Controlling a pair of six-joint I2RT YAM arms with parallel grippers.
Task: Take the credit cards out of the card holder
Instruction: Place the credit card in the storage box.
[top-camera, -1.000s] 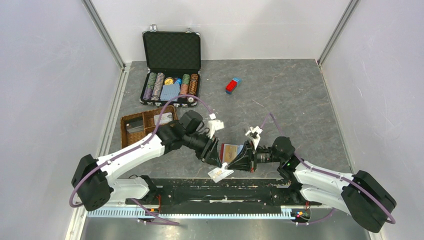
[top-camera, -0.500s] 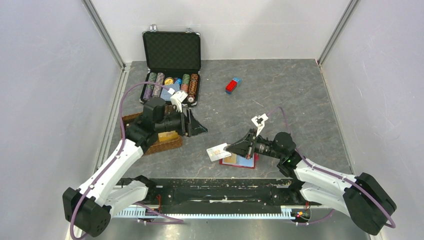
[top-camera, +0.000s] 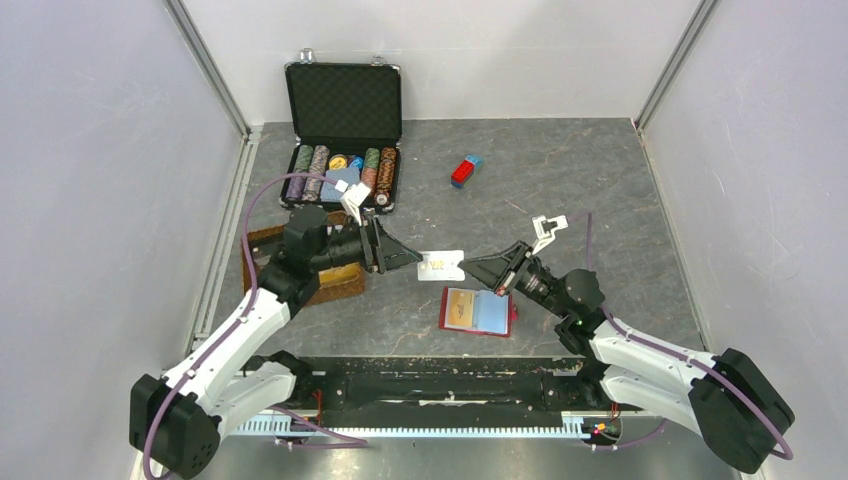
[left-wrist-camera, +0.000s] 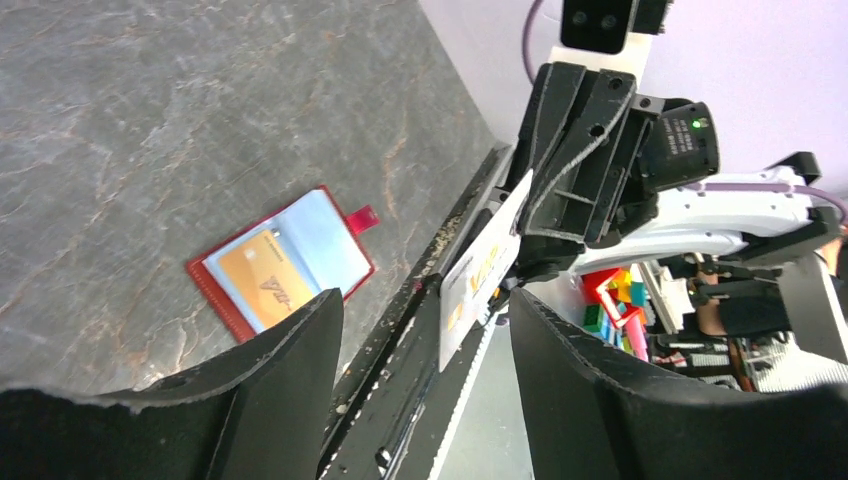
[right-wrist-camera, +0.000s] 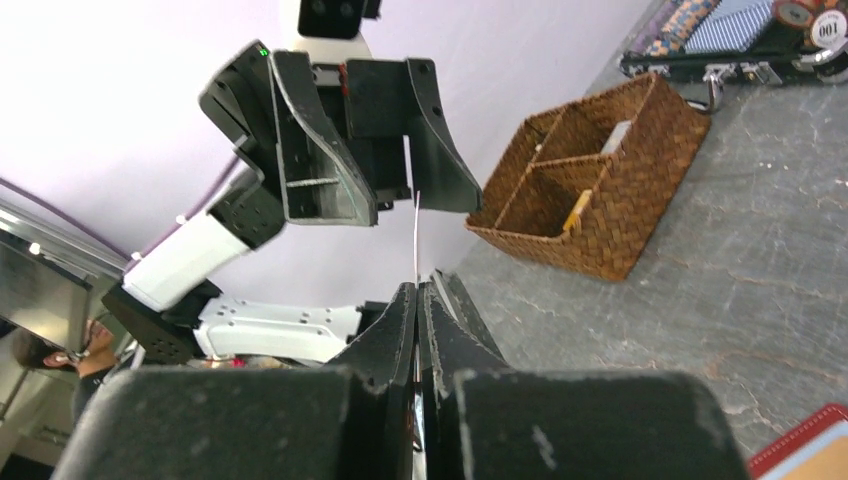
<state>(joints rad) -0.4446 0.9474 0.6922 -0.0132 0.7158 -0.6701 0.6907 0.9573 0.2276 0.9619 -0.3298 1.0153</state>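
Right gripper pinches credit card; left gripper spread, card at its jaw mouth — releasing early would likely drop it.

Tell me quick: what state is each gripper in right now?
Left gripper: open, holding nothing.
Right gripper: shut on a white credit card, held out toward the open left jaws.
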